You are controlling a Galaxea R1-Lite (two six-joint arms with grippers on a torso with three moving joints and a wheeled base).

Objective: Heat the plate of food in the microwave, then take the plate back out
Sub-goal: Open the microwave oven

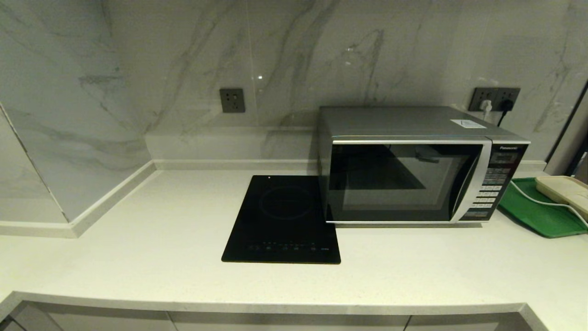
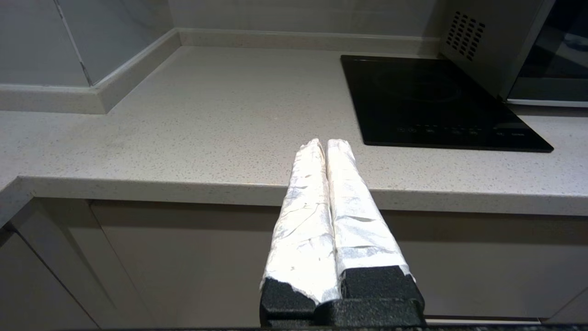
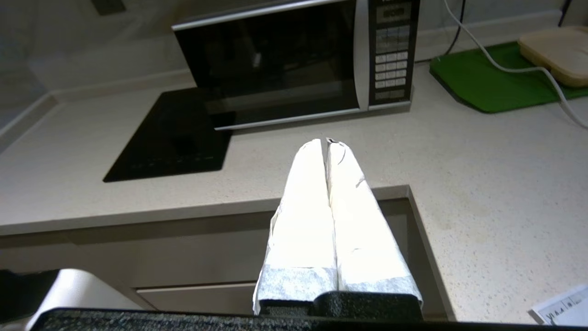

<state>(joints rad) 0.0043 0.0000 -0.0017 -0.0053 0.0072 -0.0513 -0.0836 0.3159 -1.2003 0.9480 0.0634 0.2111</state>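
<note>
The silver microwave (image 1: pixel 409 170) stands on the counter at the right with its dark glass door closed; it also shows in the right wrist view as the microwave (image 3: pixel 294 59), and its vented side (image 2: pixel 473 41) shows in the left wrist view. The plate of food is not in view anywhere. My left gripper (image 2: pixel 325 143) is shut and empty, held off the counter's front edge, left of the cooktop. My right gripper (image 3: pixel 325 143) is shut and empty, held off the front edge before the microwave. Neither arm shows in the head view.
A flat black induction cooktop (image 1: pixel 285 220) lies left of the microwave. A green tray (image 1: pixel 537 211) with a cream box (image 1: pixel 565 193) and a white cable sits at the right. A marble wall corner (image 1: pixel 73 184) juts in at the left. Cabinet fronts (image 2: pixel 183 257) lie below the counter.
</note>
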